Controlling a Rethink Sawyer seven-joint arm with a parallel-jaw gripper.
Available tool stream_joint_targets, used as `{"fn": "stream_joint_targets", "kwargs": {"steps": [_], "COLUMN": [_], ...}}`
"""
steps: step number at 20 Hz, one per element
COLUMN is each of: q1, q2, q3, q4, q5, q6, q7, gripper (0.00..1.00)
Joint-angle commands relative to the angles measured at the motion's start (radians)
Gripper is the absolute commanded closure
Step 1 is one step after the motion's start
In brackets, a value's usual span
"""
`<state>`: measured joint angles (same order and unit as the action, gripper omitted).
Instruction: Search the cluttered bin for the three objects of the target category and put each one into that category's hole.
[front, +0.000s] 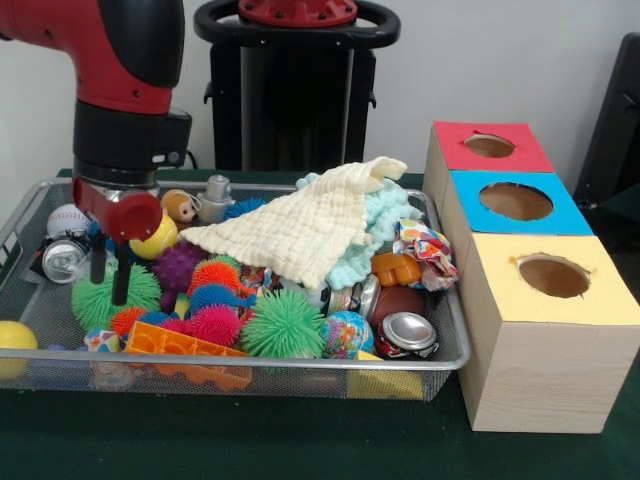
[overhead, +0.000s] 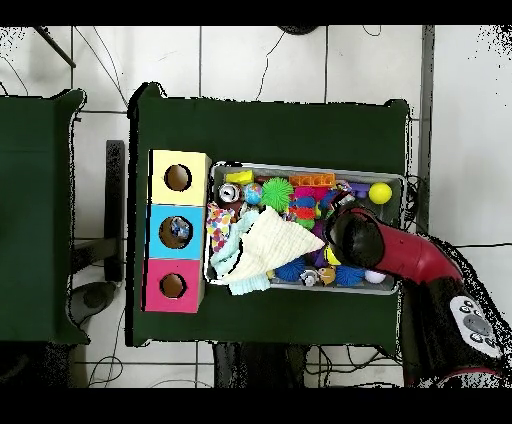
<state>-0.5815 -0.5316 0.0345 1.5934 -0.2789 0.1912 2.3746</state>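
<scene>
The silver wire-mesh bin (front: 455, 340) is full of toys. A silver-topped can (front: 65, 258) lies at its left end, and another can (front: 405, 333) lies at its front right corner; that one also shows in the overhead view (overhead: 228, 192). I see no clear plastic bottle. My gripper (front: 109, 272) hangs open and empty at the bin's left end. Its fingertips (front: 122, 290) are down at a green spiky ball (front: 135, 292), just right of the left can. In the overhead view the arm (overhead: 375, 240) hides the gripper.
A wooden box stands right of the bin with a red-topped hole (front: 489, 146), a blue-topped hole (front: 516, 201) and a yellow-topped hole (front: 553, 275). Something lies inside the blue hole (overhead: 180, 229). A cream cloth (front: 295, 232) drapes over the bin's middle. Spiky balls and an orange block surround the gripper.
</scene>
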Motion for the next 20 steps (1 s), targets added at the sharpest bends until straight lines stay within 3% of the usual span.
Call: {"fn": "stream_joint_targets", "kwargs": {"steps": [1,20], "q1": [-0.008,-0.051], "q2": [-0.034,0.081], "q3": [0.03,0.049], "q4": [0.069,0.111], "q5": [-0.054,-0.074], "q6": [0.126,0.037], "q7": [-0.075,-0.031], "gripper": [0.0,0.0]}}
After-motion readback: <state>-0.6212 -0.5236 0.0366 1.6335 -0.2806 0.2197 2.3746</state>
